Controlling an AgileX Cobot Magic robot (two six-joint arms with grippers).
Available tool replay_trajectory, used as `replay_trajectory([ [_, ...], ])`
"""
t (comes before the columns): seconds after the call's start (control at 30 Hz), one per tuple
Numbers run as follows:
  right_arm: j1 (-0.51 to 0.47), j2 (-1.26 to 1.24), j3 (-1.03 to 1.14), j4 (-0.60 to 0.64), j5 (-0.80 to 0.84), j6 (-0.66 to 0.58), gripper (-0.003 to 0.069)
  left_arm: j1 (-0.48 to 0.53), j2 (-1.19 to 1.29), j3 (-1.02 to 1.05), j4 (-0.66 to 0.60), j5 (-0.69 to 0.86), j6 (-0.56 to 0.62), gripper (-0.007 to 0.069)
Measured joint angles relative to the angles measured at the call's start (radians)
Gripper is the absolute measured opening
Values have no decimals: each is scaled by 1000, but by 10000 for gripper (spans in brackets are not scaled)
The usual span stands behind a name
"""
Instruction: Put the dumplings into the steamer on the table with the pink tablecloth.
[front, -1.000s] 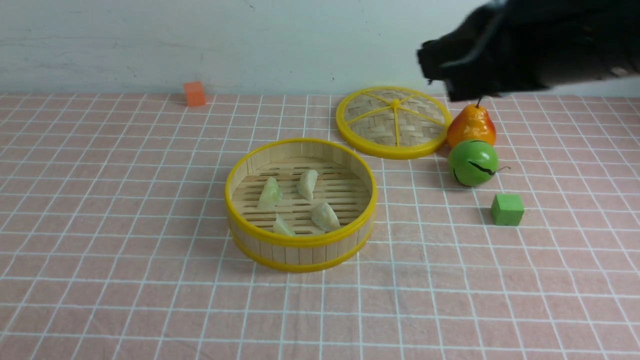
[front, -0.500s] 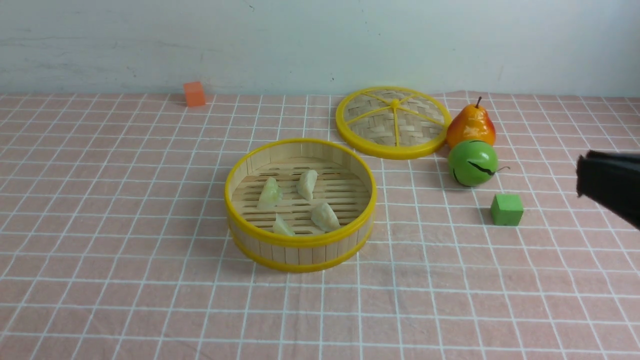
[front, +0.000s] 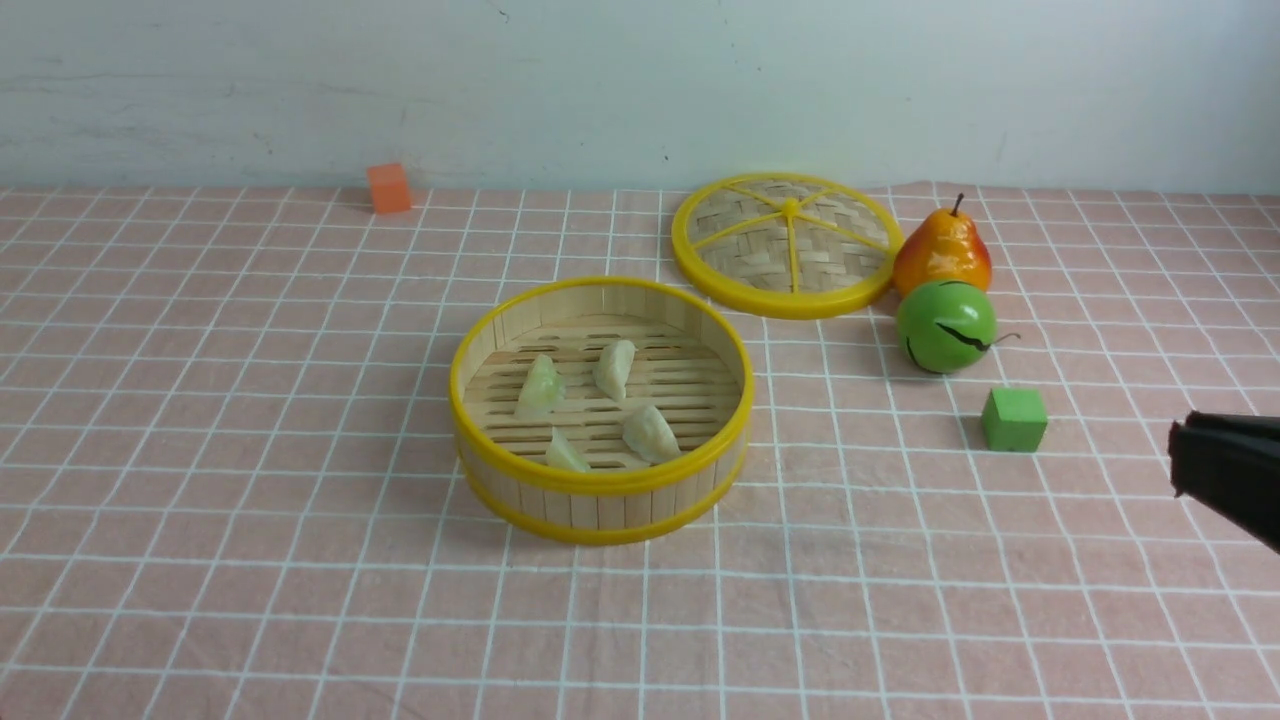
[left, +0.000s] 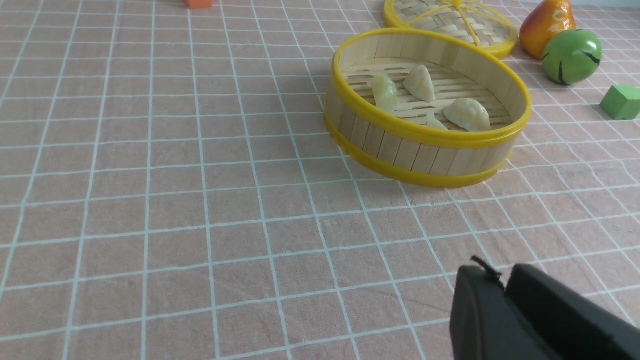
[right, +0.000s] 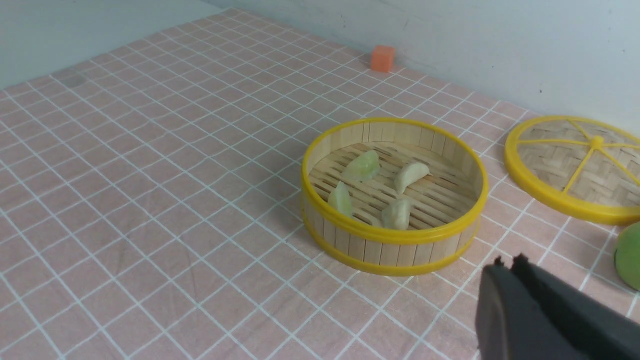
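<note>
Bamboo steamer (front: 600, 500) x1 w/ 4 dumplings (front: 540, 388) inside.

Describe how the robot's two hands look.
Both are matte black. The left hand shows two thick, blocky fingers with rounded tips, one bearing a small frayed nub. The right hand looks alike, with small pointed tips. No cables or markings show.

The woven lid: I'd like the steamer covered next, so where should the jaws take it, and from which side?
The lid lies flat on the pink tablecloth, so pinch its yellow rim from above, probably on the near-left arc: the pear crowds the right edge.
</note>
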Motion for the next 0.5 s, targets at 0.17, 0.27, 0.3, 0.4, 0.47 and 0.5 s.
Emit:
replay_trajectory([
  [0.17,0,0,0,12,-1,0,-18,0,0,0,0,0,0,74],
  [0.27,0,-3,29,16,-38,0,-20,0,0,0,0,0,0,75],
  [0.3,0,-8,49,16,-71,0,-20,0,0,0,0,0,0,75],
  [0.4,-25,-52,157,27,-202,0,-20,0,0,0,0,0,-1,75],
  [0.47,-74,-94,245,41,-301,0,-20,0,0,0,0,0,-1,75],
  [0.5,-110,-122,294,51,-353,0,-20,0,0,0,0,0,-1,75],
])
